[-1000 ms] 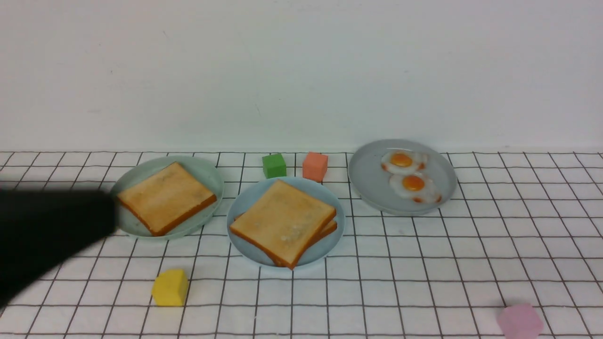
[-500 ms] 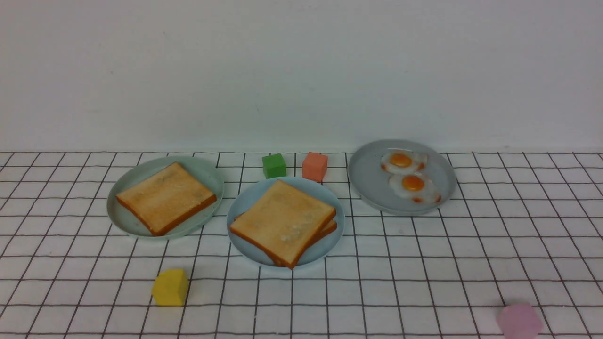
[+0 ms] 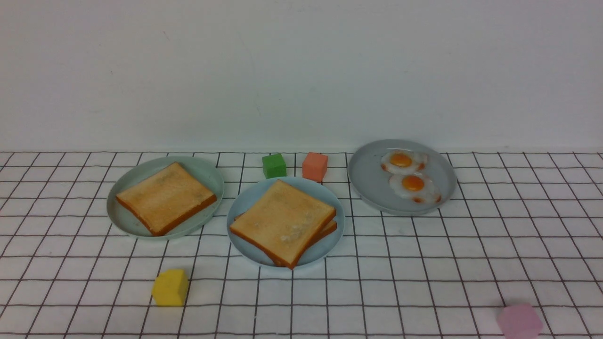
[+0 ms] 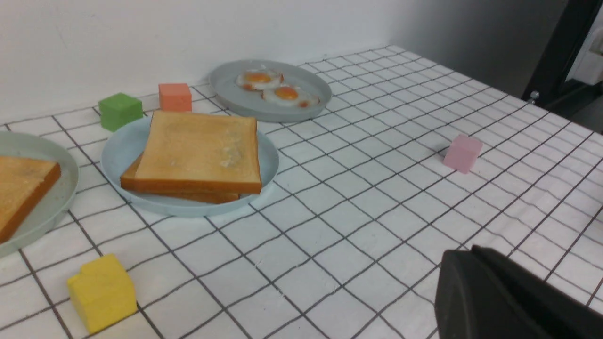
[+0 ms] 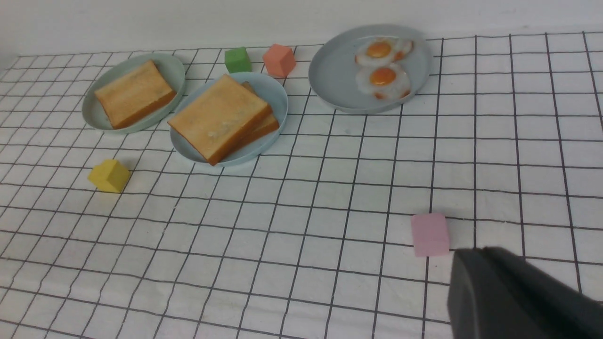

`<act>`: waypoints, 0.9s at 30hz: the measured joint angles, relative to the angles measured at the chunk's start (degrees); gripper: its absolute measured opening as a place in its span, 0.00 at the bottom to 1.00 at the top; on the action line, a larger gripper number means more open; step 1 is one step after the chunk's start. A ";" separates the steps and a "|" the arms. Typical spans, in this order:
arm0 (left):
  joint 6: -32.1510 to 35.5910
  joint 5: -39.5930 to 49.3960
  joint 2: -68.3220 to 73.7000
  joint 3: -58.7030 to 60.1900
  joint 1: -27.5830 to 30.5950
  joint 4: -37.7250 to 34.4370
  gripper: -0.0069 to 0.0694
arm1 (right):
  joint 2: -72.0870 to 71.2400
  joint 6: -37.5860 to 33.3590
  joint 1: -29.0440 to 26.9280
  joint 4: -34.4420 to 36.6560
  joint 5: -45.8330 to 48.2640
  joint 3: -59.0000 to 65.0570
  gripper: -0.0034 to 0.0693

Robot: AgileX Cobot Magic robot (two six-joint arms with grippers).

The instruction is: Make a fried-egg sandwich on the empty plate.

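Observation:
Two golden toast slices (image 3: 282, 219) lie stacked as the sandwich on the sky-blue plate (image 3: 245, 201) at the middle of the table. Whether an egg lies between them I cannot tell; only toast edges show. In the left wrist view the same stack (image 4: 200, 150) sits on that plate (image 4: 121, 147). Two fried eggs (image 3: 408, 173) rest on the grey plate (image 3: 367, 175) at the back right. My left gripper (image 4: 464, 252) is shut and holds nothing, well back from the plates. The right gripper (image 5: 476, 249) is likewise shut and bare, high above the table. Neither arm appears in the front view.
A pale green plate (image 3: 209, 175) at the left holds one toast slice (image 3: 165, 197). Behind the middle plate stand a green block (image 3: 274, 165) and a salmon block (image 3: 314, 165). A yellow block (image 3: 170, 287) sits front left, a pink block (image 3: 519, 321) front right.
The dark left arm that covered the left edge of the front view a second ago has pulled back out of that view. Plates, toast and eggs have not moved.

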 joint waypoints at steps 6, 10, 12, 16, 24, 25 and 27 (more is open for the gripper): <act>0.00 3.23 0.00 0.00 0.00 0.13 0.07 | -1.82 -0.18 -3.54 -2.49 -3.17 3.34 0.07; 0.00 5.26 0.00 0.01 0.00 0.15 0.07 | -5.74 -0.19 -9.17 -4.22 -16.28 13.51 0.07; 0.00 6.03 0.00 0.01 0.00 0.15 0.07 | -7.87 -0.19 -11.43 -4.14 -23.59 19.88 0.07; 0.00 8.00 0.00 0.07 0.00 0.15 0.07 | -14.40 -0.19 -15.89 -4.36 -41.04 40.71 0.07; 0.05 8.69 0.00 0.12 0.00 0.19 0.08 | -17.98 -0.08 -17.54 -5.43 -48.72 57.53 0.07; 0.05 8.69 0.00 0.12 0.00 0.14 0.08 | -17.98 -0.08 -17.54 -5.43 -48.69 57.59 0.07; 0.05 8.69 0.00 0.12 0.00 0.19 0.08 | -17.98 -0.08 -17.55 -5.36 -48.88 57.59 0.07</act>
